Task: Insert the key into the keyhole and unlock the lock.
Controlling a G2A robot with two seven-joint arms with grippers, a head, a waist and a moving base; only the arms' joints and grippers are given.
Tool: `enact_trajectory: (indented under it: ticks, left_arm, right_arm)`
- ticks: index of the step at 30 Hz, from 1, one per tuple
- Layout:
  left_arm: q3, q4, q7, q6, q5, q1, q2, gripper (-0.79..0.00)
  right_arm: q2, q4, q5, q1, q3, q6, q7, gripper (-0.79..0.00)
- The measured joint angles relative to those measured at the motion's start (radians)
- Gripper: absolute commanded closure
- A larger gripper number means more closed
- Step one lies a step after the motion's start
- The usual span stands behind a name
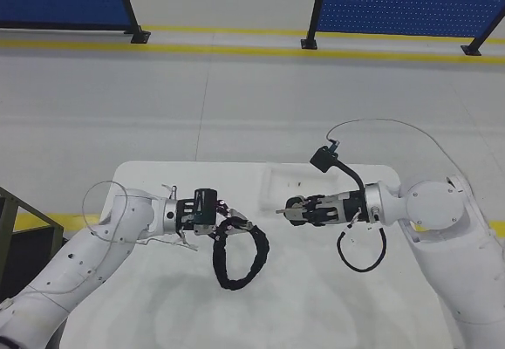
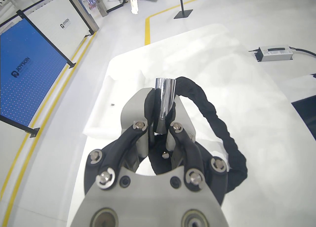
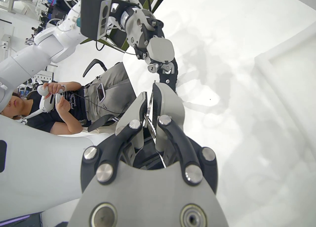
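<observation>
White tabletop [image 1: 322,297] lies beneath both arms, which meet above its middle. On the near side droops the black cable loop [image 1: 239,257] of the lock [image 2: 165,97], whose chrome cylinder is clamped tight in the left gripper [image 1: 228,222] with the keyhole [image 3: 152,68] facing right. Just to its right (a small air gap between), the right gripper [image 1: 289,211] pinches the key [image 3: 148,110], blade pointing left, still well above the cylinder. Farther back sits a shallow tray [image 2: 103,104].
</observation>
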Motion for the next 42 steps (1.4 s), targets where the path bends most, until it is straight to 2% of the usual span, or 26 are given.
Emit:
enact_trajectory:
  ticks: [5,8,27,33,36,42]
  left_arm:
    - [-0.047,-0.040,-0.065,0.037,-0.087,0.037,0.003,0.000]
    - [-0.067,-0.061,-0.048,0.067,-0.117,0.056,0.002,0.000]
    - [-0.070,-0.061,-0.047,0.074,-0.118,0.060,0.002,0.000]
    - [-0.093,-0.098,-0.158,0.145,-0.161,0.091,-0.006,0.000]
    - [-0.088,-0.119,-0.208,0.188,-0.179,0.095,-0.020,0.000]
    - [-0.069,-0.128,-0.201,0.245,-0.179,0.093,-0.050,0.000]
  right_arm:
    - [0.001,-0.014,-0.008,-0.009,-0.007,0.040,-0.033,0.000]
    - [0.001,-0.014,-0.008,-0.009,-0.007,0.039,-0.032,0.000]
    - [0.001,-0.017,-0.009,-0.013,-0.009,0.041,-0.039,0.000]
    - [0.005,-0.123,-0.009,-0.016,-0.013,0.160,-0.047,0.000]
    - [0.011,-0.201,-0.037,-0.012,-0.006,0.265,-0.033,0.000]
    - [0.021,-0.304,-0.104,-0.001,-0.009,0.431,-0.001,0.000]
